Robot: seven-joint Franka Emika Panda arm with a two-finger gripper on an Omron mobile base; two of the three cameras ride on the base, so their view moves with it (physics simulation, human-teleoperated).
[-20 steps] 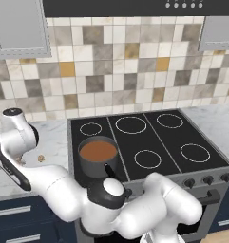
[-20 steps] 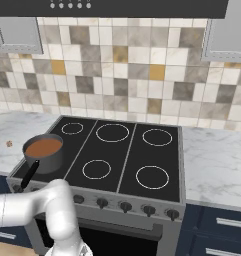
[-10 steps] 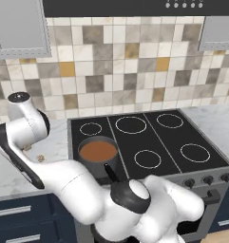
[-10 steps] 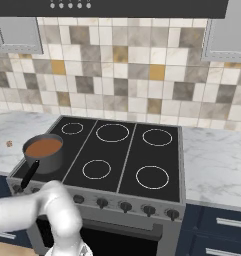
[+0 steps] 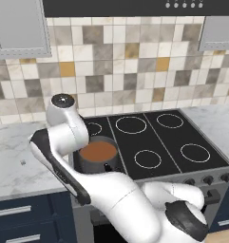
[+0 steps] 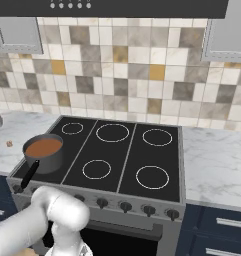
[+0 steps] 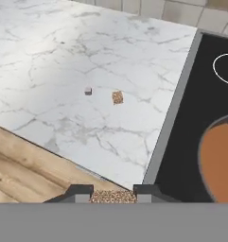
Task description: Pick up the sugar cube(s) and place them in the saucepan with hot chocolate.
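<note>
Hand view: gripper [image 7: 112, 193] pinches a speckled sugar cube [image 7: 112, 196]; no writing visible.

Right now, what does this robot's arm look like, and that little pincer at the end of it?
The arm is glossy white, made of fat rounded segments with dark grey caps and bands at the joints. No cables are visible. The pincer has two small dark grey, blocky fingertips side by side at the bottom of the hand view.
</note>
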